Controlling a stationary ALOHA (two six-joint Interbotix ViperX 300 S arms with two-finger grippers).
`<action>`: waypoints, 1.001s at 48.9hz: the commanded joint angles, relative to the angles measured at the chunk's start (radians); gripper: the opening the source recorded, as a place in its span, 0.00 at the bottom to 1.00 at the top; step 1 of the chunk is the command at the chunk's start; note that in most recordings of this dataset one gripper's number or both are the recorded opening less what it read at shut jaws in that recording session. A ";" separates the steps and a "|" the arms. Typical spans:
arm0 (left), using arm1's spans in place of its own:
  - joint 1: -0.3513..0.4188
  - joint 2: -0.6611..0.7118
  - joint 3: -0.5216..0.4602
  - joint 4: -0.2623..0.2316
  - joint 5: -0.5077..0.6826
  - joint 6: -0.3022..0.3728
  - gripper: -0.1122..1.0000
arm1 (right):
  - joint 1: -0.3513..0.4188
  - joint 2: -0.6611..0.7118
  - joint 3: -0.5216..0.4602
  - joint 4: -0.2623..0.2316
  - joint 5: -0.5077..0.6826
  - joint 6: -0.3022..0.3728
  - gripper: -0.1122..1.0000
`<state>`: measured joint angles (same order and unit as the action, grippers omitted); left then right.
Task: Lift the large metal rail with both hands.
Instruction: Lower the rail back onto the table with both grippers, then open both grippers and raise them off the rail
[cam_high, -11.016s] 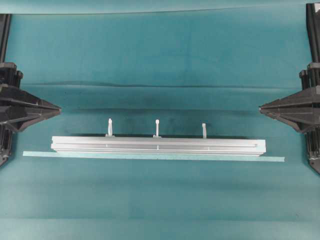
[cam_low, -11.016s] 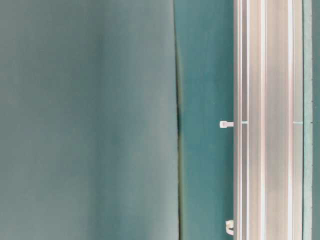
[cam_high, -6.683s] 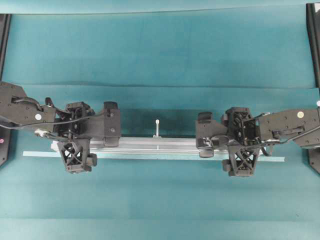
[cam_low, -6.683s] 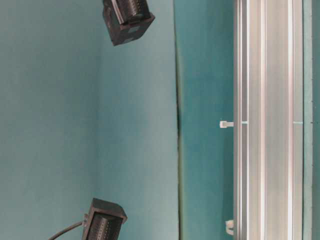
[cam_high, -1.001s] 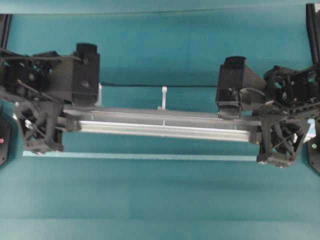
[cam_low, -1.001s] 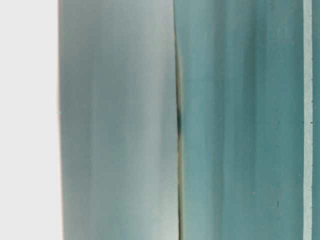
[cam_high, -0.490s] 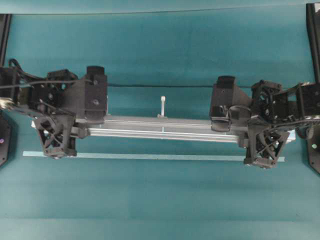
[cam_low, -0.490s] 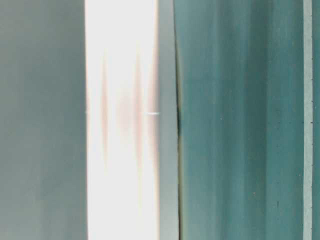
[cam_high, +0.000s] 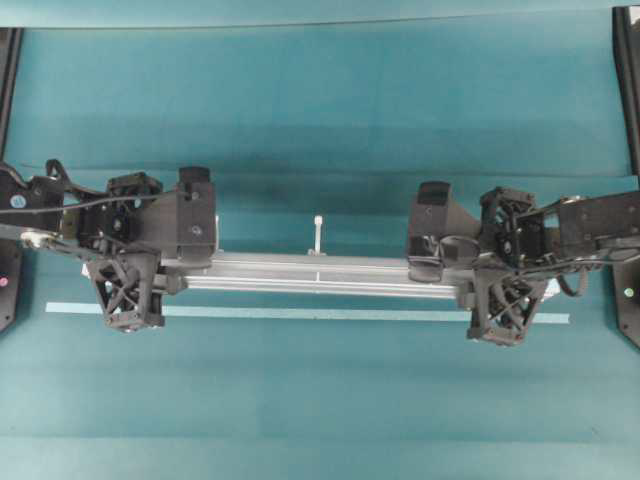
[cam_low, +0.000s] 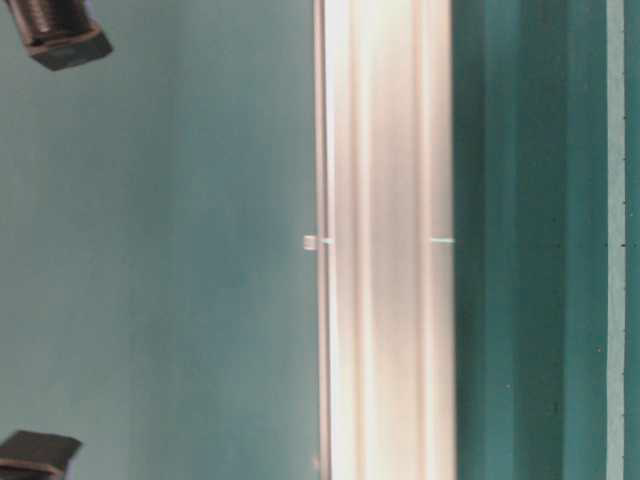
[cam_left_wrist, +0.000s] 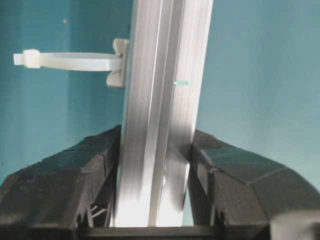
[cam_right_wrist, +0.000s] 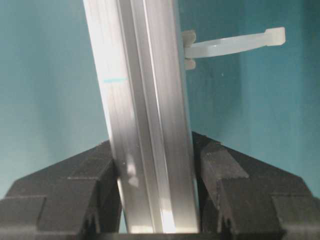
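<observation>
Overhead shows pale tape strip (cam_high: 300, 313), wrist views show left claw (cam_left_wrist: 155, 150), right claw (cam_right_wrist: 155, 155) clamping metal rail (cam_high: 320, 272)

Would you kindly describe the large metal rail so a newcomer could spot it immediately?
Above the teal table, look between the left gripper and the right gripper. The large metal rail they clamp is a grooved silver bar, unlike the thin flat pale tape strip beside it.
</observation>
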<state>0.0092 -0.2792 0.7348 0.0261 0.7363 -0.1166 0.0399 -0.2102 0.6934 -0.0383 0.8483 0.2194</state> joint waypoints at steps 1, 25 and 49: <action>0.005 -0.003 0.017 -0.003 -0.043 -0.023 0.43 | 0.000 0.015 0.005 -0.002 -0.029 0.000 0.45; 0.011 0.106 0.110 -0.003 -0.192 -0.074 0.43 | 0.000 0.069 0.095 0.003 -0.184 0.006 0.45; 0.012 0.164 0.118 -0.003 -0.242 -0.071 0.43 | 0.002 0.109 0.141 0.026 -0.279 0.002 0.45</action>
<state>0.0077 -0.1181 0.8514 0.0276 0.4878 -0.1519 0.0368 -0.1074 0.8283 -0.0245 0.5783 0.2163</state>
